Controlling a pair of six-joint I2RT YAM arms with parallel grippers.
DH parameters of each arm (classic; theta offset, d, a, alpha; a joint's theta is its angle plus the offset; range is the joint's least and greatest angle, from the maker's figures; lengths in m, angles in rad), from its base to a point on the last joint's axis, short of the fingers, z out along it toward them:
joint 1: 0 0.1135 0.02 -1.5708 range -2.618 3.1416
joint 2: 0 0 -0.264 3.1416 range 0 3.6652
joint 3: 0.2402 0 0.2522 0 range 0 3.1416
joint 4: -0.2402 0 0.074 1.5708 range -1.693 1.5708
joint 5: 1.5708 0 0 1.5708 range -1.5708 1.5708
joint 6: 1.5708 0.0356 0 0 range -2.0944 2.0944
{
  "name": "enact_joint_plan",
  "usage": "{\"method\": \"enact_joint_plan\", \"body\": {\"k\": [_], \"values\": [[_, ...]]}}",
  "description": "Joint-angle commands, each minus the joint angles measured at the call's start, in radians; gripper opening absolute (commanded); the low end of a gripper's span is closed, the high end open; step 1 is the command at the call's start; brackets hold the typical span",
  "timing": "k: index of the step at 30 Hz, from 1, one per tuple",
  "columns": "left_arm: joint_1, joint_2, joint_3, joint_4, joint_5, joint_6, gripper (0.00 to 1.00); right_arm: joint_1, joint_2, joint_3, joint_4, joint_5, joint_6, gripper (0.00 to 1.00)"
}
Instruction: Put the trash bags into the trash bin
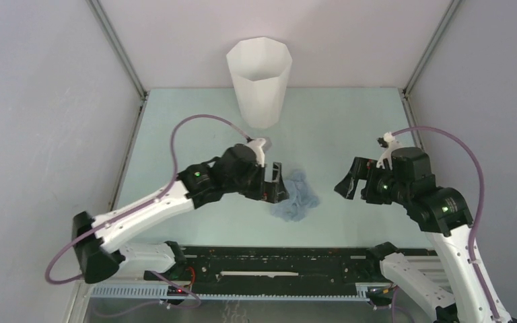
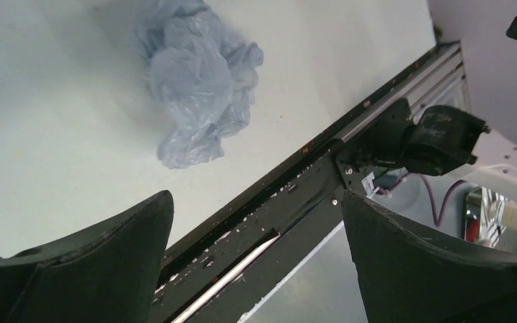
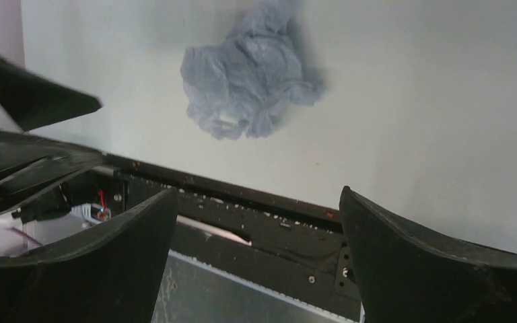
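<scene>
Spread wide and empty, the black left gripper and right gripper flanked a crumpled pale-blue plastic film bag on the pale-green table, well apart from the tall white faceted plastic bin. Pickup seemingly had not started; next, one gripper must pinch the wrinkled film.

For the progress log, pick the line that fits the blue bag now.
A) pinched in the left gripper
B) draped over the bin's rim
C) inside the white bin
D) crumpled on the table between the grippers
D: the trash bag lies crumpled on the table between the left gripper and right gripper, both open.
</scene>
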Motion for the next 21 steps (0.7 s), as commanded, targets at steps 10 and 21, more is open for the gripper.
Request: {"method": "enact_joint_plan", "body": {"k": [10,21], "values": [[0.021,0.376,0.033,0.244,0.141,-0.004,0.98,-0.006,0.053,-0.328,0.263,-0.328,0.021,0.95],[0.056,0.418,0.008,0.268,0.132,-0.05,0.41,0.046,0.126,-0.432,0.359,-0.328,0.025,0.93]]}}
